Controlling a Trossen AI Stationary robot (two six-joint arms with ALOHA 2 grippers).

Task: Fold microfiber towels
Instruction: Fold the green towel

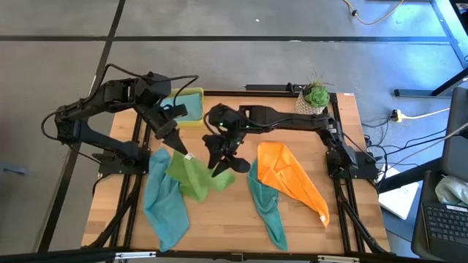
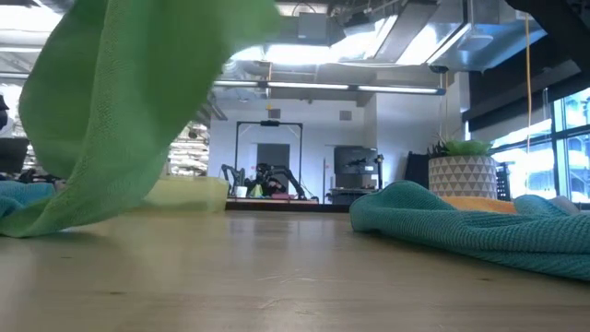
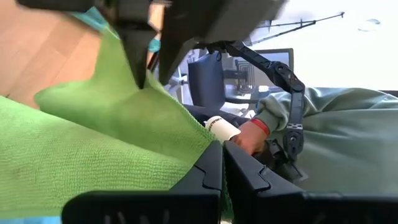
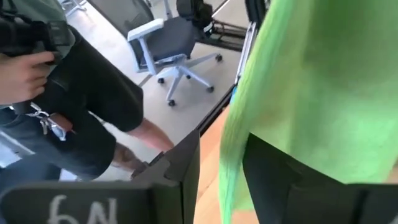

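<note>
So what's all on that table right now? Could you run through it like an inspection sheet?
Surface: wooden table, bare near the front edge.
Job's things: lime green towel lifted partly off the table; light blue towel at left; teal towel and orange towel at right, all unfolded.
Clutter: yellow-green tray and potted plant at the back.
Grippers: left gripper shut on the green towel; right gripper around its edge.
Cables: several on the floor at right.
Surroundings: person beside the table, office chair.

Bright, even daylight from right-side windows (image 2: 562, 138) (glare there), blurred foreground cloth (image 2: 120, 120).
</note>
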